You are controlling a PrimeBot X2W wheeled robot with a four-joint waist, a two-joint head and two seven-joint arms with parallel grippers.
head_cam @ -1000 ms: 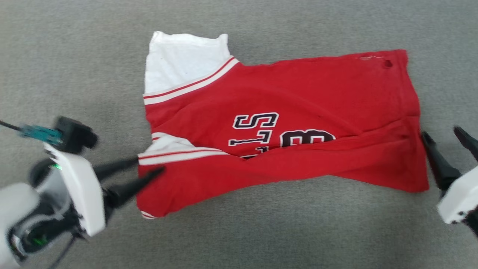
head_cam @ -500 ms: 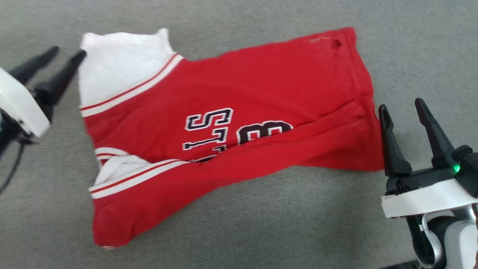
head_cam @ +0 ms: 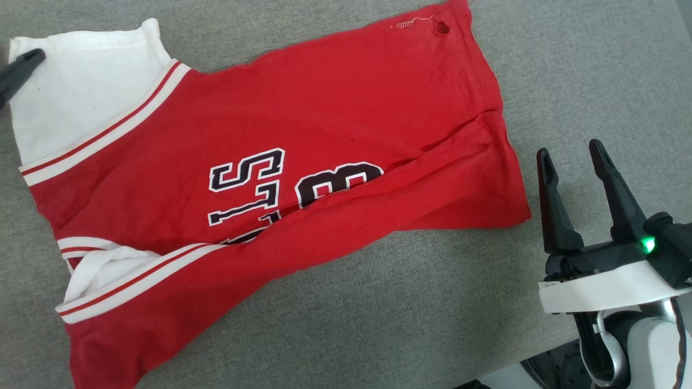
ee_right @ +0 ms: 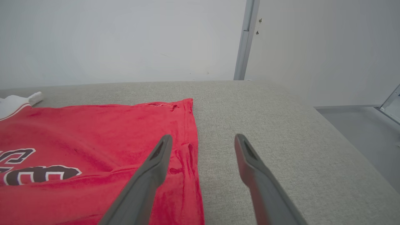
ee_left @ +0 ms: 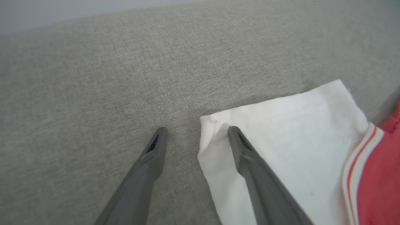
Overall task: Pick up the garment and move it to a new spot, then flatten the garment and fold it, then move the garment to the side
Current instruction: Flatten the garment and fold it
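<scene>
Head view: soft red jersey shirt with white sleeves (head_cam: 324, 119), spread on grey woven surface (head_cam: 378, 302); near flap folded over dark white-outlined lettering (head_cam: 248, 186), "S" legible. Right gripper (head_cam: 569, 150) wide, empty, beside right hem; bare surface beyond. Left gripper (ee_left: 197, 129) wide, one finger over far-left sleeve corner.

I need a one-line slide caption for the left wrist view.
Open left gripper at the white sleeve corner of the garment, lying on a grey fabric surface.
</scene>
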